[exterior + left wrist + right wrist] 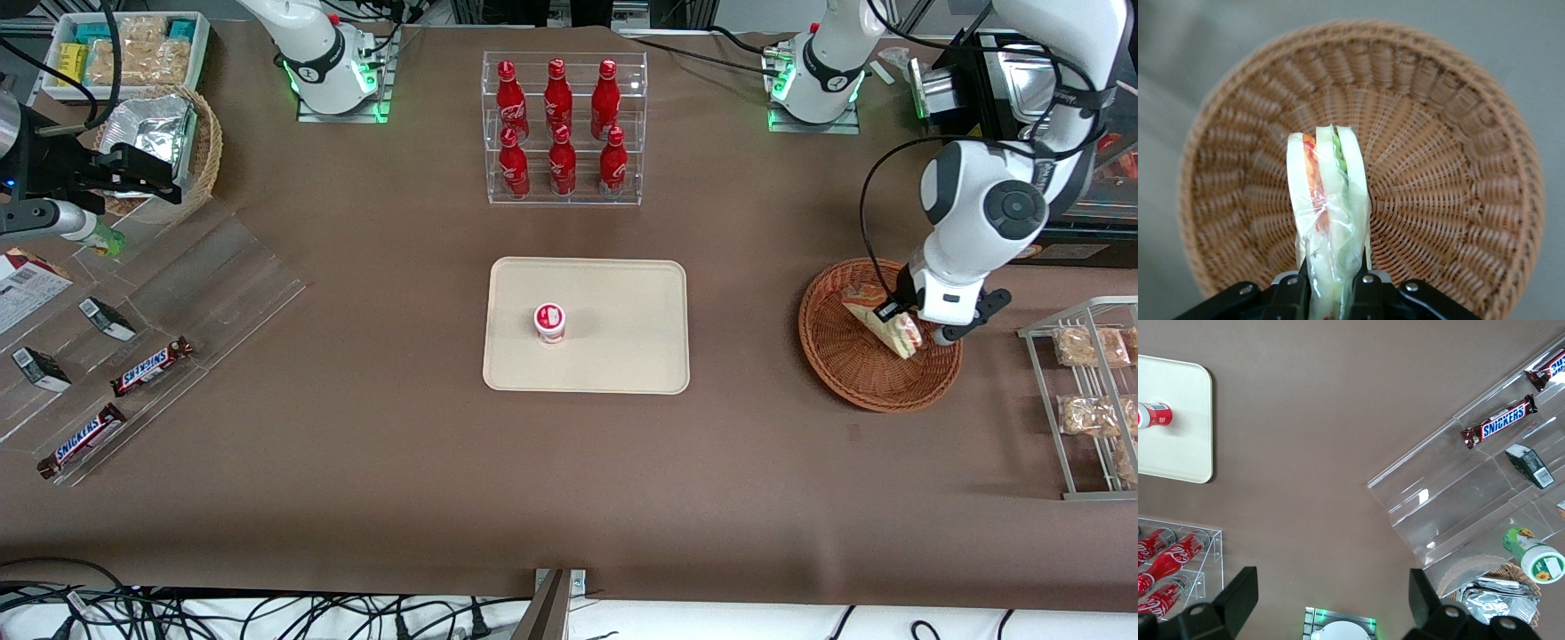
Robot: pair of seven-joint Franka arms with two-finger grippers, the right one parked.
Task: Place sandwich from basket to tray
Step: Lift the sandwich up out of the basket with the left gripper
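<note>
The sandwich (880,320), a clear-wrapped wedge of white bread with green and red filling, sits in the grip of my left gripper (914,331) over the reddish-brown wicker basket (845,369). In the left wrist view the black fingers (1290,293) press on both sides of the sandwich (1328,207), with the basket (1458,167) below it. I cannot tell whether the sandwich still touches the basket floor. The cream tray (622,302) lies in the middle of the table, toward the parked arm from the basket, and also shows in the right wrist view (1175,447).
A small red-and-white cup (549,322) stands on the tray. A clear rack of red bottles (563,129) stands farther from the front camera than the tray. A wire rack with snack packets (1089,391) stands beside the basket. Clear shelves with Snickers bars (151,366) lie at the parked arm's end.
</note>
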